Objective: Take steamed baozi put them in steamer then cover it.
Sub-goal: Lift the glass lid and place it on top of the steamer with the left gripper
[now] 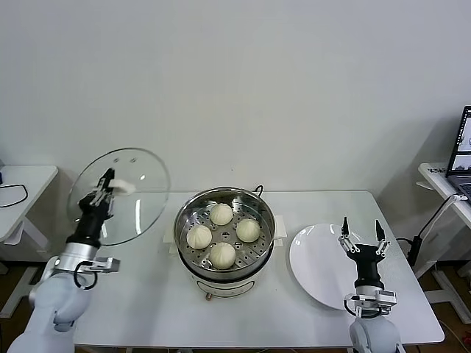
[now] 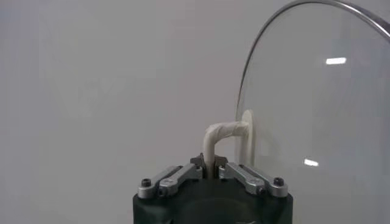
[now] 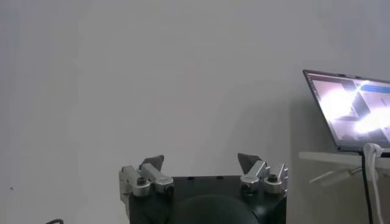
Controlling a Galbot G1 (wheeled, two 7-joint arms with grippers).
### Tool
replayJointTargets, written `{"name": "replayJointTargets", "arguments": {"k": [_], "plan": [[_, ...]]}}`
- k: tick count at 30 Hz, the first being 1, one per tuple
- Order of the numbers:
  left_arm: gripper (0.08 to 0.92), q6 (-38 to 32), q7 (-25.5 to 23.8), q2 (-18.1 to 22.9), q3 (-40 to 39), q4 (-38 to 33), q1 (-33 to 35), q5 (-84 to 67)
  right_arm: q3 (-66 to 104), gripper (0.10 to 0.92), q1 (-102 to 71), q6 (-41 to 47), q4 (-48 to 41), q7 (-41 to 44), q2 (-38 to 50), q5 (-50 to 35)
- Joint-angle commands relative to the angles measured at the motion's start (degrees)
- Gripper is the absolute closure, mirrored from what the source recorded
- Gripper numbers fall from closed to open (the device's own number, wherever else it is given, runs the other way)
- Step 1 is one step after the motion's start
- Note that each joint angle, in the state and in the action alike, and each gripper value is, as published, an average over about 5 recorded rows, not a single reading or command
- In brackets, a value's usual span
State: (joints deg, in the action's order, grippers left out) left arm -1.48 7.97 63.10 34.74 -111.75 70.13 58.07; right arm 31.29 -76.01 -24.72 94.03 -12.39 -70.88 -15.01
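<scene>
A white surface [image 1: 147, 309] stands against a plain pale wall. At its middle sits the steamer [image 1: 224, 232], a shiny round pot on a white base, uncovered. Four steamed baozi [image 1: 221, 214] lie inside on the perforated floor, close together but apart from the rim.

To the robot's right of the steamer, just beside it, lies a bare white plate [image 1: 316, 257].

To the robot's left, lifted clear of the surface and well apart from the steamer, hangs the cover [image 1: 136, 184], a clear glass lid with a metal rim, tilted nearly on edge. The left tool [image 1: 105, 187] has its jaws pressed together on the cover's cream handle [image 2: 214, 141]; the left wrist view shows only a thin bend of that handle caught between the jaws.

The right tool [image 1: 361, 229] points upward over the plate's right edge, jaws spread wide, holding nothing.

The remaining step appears to be setting the cover on the steamer. The grip looks narrow and the glass hangs off to one side, so the cover could swing or slip while carried. Lowered still tilted, its rim could strike the pot's edge or press on a bun.
</scene>
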Motion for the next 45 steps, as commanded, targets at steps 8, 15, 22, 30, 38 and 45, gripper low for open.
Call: {"name": "replayJointTargets", "arguments": {"k": [8,15,22,30,38,45], "plan": [[0.81,21.91,-13.85,7.28,-33.54,-10.46,-8.06,11.0,0.3,0.203,0.94,1.27,-0.91,-0.93,-1.18,1.33],[0.81,29.22,-20.92,8.97,-36.98,-5.59,-10.75,15.97,0.21,0.203,1.96,1.11,-2.56,-0.82,-1.88,1.73],[0.81,31.49,-22.67,10.08,-37.41,-2.99,-11.4,19.95,-0.14,0.203,2.77,1.11,-3.39,-0.8,-2.09,2.06],[0.81,31.97,-23.19,10.54,-37.78,-2.47,-11.08,21.38,-0.32,0.203,2.95,1.08,-3.63,-0.74,-2.17,2.41],[0.81,31.43,-22.88,11.05,-39.22,-1.83,-11.1,23.03,-0.08,0.203,2.74,0.91,-3.73,-0.73,-2.55,2.88],[0.81,31.13,-22.66,11.41,-39.69,-0.09,-11.55,23.77,0.07,0.203,2.76,1.07,-3.7,-0.94,-2.78,3.29]]}}
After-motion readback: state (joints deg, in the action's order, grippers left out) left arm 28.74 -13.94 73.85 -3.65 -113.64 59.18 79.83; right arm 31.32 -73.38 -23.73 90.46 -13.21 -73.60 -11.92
